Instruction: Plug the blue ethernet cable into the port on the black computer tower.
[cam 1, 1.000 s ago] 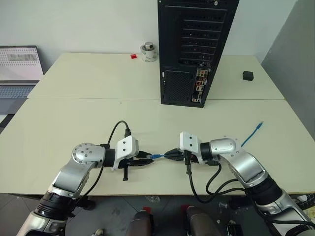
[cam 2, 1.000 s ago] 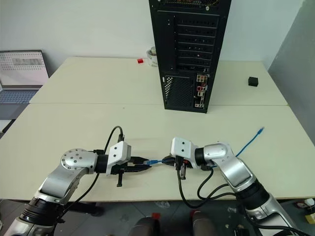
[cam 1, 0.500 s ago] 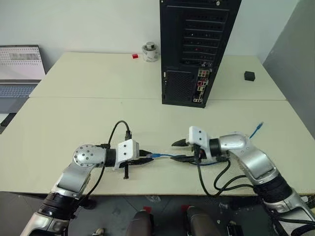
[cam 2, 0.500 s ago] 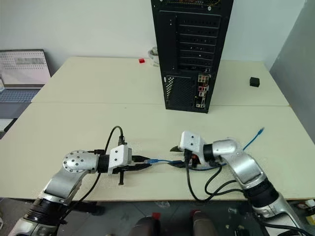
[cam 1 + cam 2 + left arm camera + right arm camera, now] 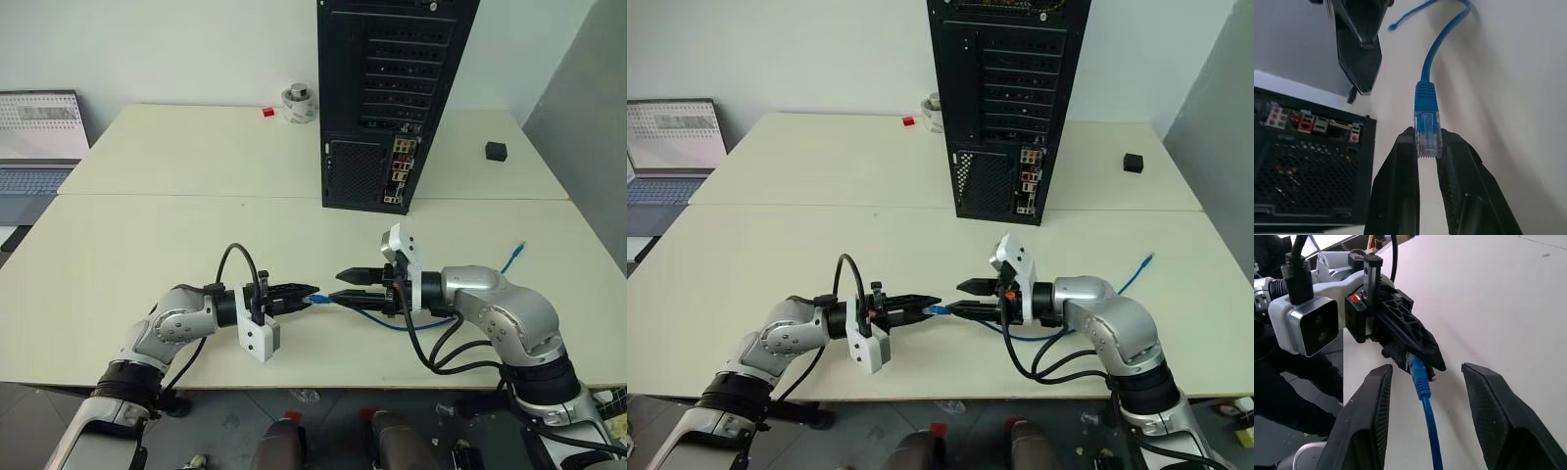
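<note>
The left end effector [image 5: 1426,147] is clenched on the clear plug of the blue ethernet cable [image 5: 392,323], held just above the tabletop [image 5: 196,235]. The right end effector [image 5: 1425,382] stands released, fingers either side of the cord (not touching). The black computer tower [image 5: 392,88] stands well behind.

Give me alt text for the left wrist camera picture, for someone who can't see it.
The left gripper pinches the clear plug of the blue ethernet cable between its shut jaws, the cord running away across the pale table. Beside it hangs one black finger of the right gripper, with the black computer tower and its connector strip off to one side.
</note>
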Tool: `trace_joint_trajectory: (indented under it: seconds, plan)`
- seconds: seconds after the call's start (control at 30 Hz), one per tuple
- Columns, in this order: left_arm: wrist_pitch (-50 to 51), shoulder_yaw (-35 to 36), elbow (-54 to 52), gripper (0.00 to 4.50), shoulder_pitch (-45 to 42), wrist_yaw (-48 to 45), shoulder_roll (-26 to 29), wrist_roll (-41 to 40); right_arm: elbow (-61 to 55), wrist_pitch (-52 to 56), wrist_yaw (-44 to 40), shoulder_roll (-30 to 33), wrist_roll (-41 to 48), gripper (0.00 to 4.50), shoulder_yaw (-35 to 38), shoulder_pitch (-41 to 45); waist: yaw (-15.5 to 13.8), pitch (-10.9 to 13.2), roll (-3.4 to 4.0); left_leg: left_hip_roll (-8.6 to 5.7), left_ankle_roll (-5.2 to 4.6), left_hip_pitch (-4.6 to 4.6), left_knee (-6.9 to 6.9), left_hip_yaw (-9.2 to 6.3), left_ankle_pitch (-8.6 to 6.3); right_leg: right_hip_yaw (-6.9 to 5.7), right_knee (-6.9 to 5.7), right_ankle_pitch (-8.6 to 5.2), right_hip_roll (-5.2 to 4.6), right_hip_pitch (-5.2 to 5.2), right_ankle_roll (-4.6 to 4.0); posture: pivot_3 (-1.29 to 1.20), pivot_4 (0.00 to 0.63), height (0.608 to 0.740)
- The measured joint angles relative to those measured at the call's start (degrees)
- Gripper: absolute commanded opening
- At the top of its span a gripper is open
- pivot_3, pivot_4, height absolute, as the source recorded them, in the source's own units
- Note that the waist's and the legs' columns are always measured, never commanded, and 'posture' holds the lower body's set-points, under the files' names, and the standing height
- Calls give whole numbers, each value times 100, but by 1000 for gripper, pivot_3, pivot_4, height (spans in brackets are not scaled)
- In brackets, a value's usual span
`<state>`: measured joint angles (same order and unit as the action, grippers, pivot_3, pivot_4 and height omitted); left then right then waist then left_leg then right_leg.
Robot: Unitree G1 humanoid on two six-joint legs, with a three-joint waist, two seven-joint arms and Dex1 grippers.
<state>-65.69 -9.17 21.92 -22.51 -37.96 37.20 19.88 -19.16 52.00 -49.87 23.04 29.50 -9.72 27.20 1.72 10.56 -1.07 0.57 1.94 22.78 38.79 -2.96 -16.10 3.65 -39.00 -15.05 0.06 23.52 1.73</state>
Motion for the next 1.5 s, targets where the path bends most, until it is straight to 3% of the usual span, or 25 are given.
trace_joint_trajectory:
  seconds: [0.3, 0.73, 0.83, 1.07, 1.5]
  plan:
    - [-327, 52, 142, 275, -197, 1005, 24, 750, 33, 135, 249, -230, 221, 2382, -65, 0, 8, 0, 0, -1, 0, 0, 0, 0, 0, -5, -1, 0, 2, 0, 1, 0, 150, 740]
    - [-310, 36, 151, 275, -198, 1574, 159, 1053, 327, 246, 423, -403, 335, 2382, -68, 6, 10, 0, 0, -1, 0, 0, 0, -1, 0, -9, -2, 0, 2, 0, 0, 0, 150, 740]
    - [-307, 22, 150, 275, -198, 1628, 179, 1084, 385, 246, 434, -423, 335, 1854, -91, 38, 11, 0, 0, -1, 0, 0, 0, -1, 0, -9, -2, 0, 2, 0, 1, 0, 150, 740]
    - [-285, -21, 148, 274, -195, 1748, 197, 1178, 473, 245, 486, -488, 339, 135, -101, 55, 11, 0, 0, -1, 0, 1, 0, 0, 0, -9, -2, 0, 2, 0, 0, 0, 150, 740]
    - [-198, -152, 156, 272, -185, 1856, 266, 1169, 715, 301, 389, -501, 395, 1, -100, 161, 12, 0, 0, -1, 0, 1, 0, -2, 0, -10, -2, 0, 2, 0, 1, 0, 150, 740]
